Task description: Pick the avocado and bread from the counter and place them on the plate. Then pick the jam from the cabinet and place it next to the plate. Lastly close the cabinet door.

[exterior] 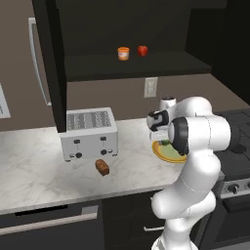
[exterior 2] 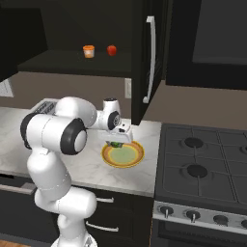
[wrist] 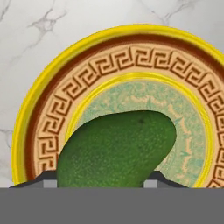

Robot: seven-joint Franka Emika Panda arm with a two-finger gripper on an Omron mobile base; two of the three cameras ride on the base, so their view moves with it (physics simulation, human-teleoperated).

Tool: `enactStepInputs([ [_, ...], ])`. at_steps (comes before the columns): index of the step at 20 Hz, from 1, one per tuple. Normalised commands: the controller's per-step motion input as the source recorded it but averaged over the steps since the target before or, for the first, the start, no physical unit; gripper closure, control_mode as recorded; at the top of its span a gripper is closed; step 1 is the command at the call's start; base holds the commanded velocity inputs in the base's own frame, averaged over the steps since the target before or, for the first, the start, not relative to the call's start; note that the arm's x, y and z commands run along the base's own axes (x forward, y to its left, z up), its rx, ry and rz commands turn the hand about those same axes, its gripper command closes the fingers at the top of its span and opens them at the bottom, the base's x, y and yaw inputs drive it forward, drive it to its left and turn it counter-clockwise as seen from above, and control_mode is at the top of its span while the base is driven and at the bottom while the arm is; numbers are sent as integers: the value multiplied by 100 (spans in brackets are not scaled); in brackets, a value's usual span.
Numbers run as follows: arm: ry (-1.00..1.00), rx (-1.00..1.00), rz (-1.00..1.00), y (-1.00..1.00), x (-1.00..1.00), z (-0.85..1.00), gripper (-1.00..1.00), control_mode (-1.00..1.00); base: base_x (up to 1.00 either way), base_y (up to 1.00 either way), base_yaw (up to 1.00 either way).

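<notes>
While the tool (exterior 2: 116,144) hung just above the plate (exterior 2: 136,157), its two tips were closed on the avocado (wrist: 117,148), held a little to one side of the plate's pale green centre. Below lay the white marble tabletop (exterior: 34,166). Off to one side of the tool, the bread (exterior: 102,167) sat before a toaster (exterior: 89,133). High above, the jam (exterior: 123,53) stood beside a red fruit (exterior: 142,50) in the cabinet (exterior: 136,66), whose door (exterior 2: 149,58) was open.
</notes>
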Motion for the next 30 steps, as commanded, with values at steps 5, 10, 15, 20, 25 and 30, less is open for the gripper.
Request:
enactStepInputs([
  [5,0,0,-6,0,1,-8,-100,-100,0,0,0],
  [10,0,0,0,0,2,-8,-100,-100,0,0,0],
  [15,-1,0,1,0,-10,-1,-100,-100,0,0,0],
  [20,-2,0,1,0,-72,54,-100,-100,0,0,0],
  [25,-2,3,0,14,-94,61,-100,-100,0,0,0],
  [30,7,7,5,48,-43,42,-100,-100,0,0,0],
])
